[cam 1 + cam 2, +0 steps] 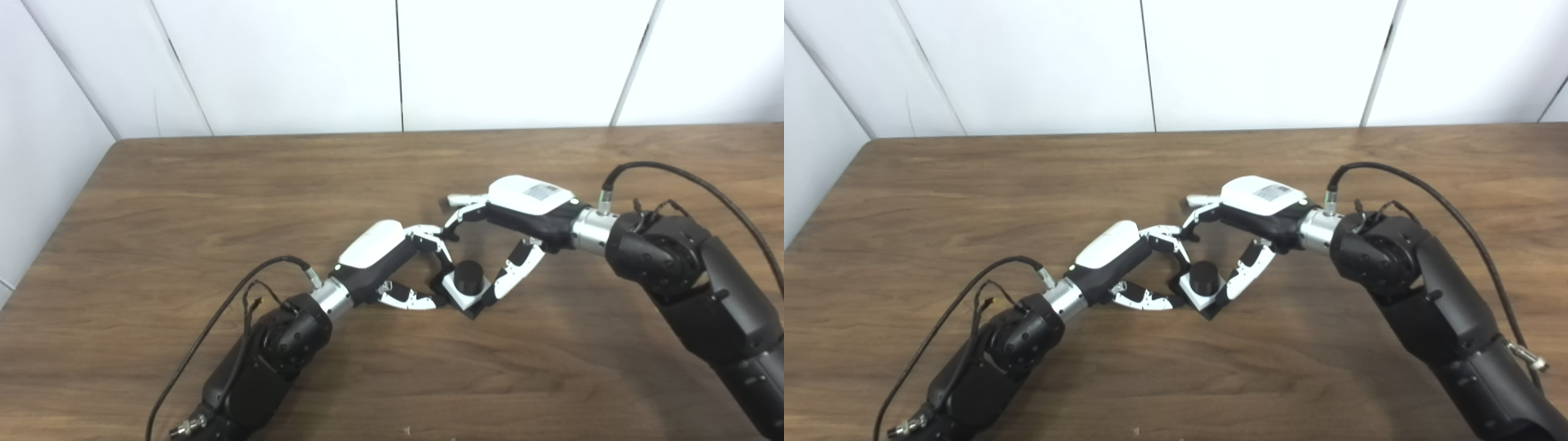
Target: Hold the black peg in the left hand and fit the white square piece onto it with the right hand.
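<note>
The black peg (470, 274) stands upright with the white square piece (459, 294) seated around it, over a black base (474, 312) on the table. My left hand (392, 257) reaches in from the left, and its fingers (411, 299) pinch the left side of the assembly. My right hand (520, 211) comes from the right. Its thumb (513, 275) presses the white piece's right edge and its other fingers (456, 222) reach toward the left hand's fingers, beyond the block. One right finger sticks out to the left. The same scene shows in the right eye view, with the peg (1205, 274) between both hands.
The wooden table (184, 202) ends at white wall panels along its far and left edges. Black cables (674, 171) loop off both wrists, one by the left wrist (269, 269) and one by the right wrist.
</note>
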You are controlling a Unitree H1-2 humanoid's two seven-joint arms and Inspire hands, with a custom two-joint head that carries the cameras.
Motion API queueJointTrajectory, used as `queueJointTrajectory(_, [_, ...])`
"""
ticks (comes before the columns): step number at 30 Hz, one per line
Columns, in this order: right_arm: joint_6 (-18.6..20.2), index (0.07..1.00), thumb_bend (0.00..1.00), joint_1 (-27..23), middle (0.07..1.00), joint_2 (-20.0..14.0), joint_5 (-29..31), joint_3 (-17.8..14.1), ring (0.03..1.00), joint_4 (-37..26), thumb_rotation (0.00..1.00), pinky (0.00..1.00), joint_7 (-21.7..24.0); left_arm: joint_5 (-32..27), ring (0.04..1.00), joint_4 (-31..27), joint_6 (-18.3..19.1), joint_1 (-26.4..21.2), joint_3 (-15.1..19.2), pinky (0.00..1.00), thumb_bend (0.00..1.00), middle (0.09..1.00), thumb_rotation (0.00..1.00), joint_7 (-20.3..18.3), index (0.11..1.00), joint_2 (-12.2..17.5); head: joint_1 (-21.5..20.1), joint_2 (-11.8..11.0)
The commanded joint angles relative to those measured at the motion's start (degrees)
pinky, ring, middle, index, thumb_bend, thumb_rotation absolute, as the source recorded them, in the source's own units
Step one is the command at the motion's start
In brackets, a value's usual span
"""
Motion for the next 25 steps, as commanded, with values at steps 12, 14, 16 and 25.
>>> queueJointTrajectory(12, [-0.3, 0.987, 0.98, -2.0, 0.904, 0.0, 2.0, -3.6, 0.865, -1.4, 0.38, 0.75, -3.4, 1.9, 0.857, 2.8, 3.2, 1.5, -2.0, 0.72, 0.52, 0.838, 0.07, -4.0, 0.493, 0.2, -0.2, 0.1])
queueJointTrajectory(14, [0.7, 0.984, 0.98, -2.1, 0.904, -0.1, 2.4, -4.3, 0.871, -2.0, 0.38, 0.76, -3.2, 1.8, 0.863, 2.8, 3.4, 1.5, -2.0, 0.72, 0.52, 0.841, 0.07, -4.2, 0.493, 0.2, -0.2, 0.0])
queueJointTrajectory(16, [1.4, 0.983, 0.98, -2.2, 0.904, -0.1, 2.8, -5.2, 0.874, -2.3, 0.38, 0.76, -3.3, 1.8, 0.862, 2.9, 3.4, 1.5, -2.0, 0.72, 0.52, 0.840, 0.07, -4.1, 0.493, 0.1, -0.1, 0.0])
queueJointTrajectory(25, [2.4, 0.906, 0.67, -0.2, 0.863, 1.7, 7.9, -14.7, 0.817, -0.9, 0.35, 0.67, -12.3, 2.2, 0.861, 3.5, 3.1, 1.3, -2.0, 0.72, 0.52, 0.840, 0.07, -3.7, 0.493, 0.1, -0.7, -0.5])
